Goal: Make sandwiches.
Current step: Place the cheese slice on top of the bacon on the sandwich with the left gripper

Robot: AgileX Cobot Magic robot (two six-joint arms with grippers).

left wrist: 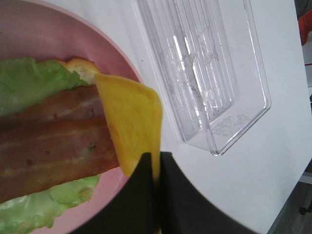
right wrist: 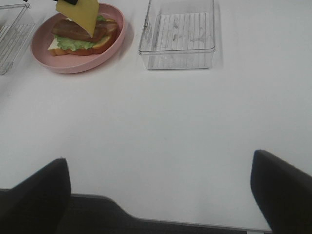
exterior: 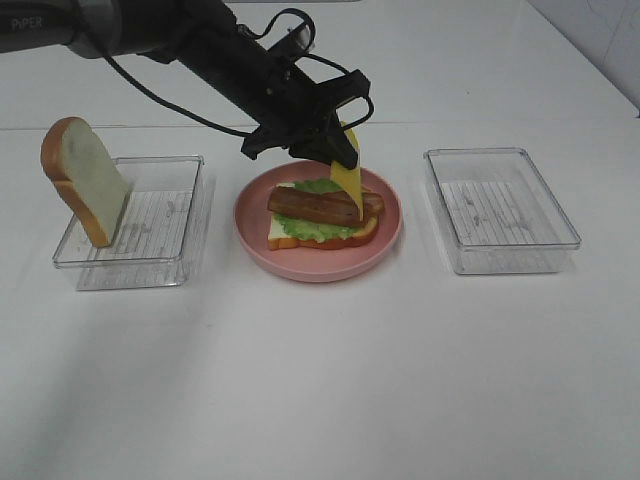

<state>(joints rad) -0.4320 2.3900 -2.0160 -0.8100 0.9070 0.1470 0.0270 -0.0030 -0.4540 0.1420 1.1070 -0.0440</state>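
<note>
The left tool pinches the cheese square by one edge, dangling it over the meat strips on the pink plate; best to lower until it drapes flat, centred on the plate's stack, then release. The right tool sits spread and empty, well off the plate.

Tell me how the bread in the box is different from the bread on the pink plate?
The boxed bread stands up on its edge, tilted, in the clear box; the plate bread lies flat on the pink plate. The boxed bread is bare; the plate bread wears lettuce and meat on top. Both are white with tan-brown crust.
</note>
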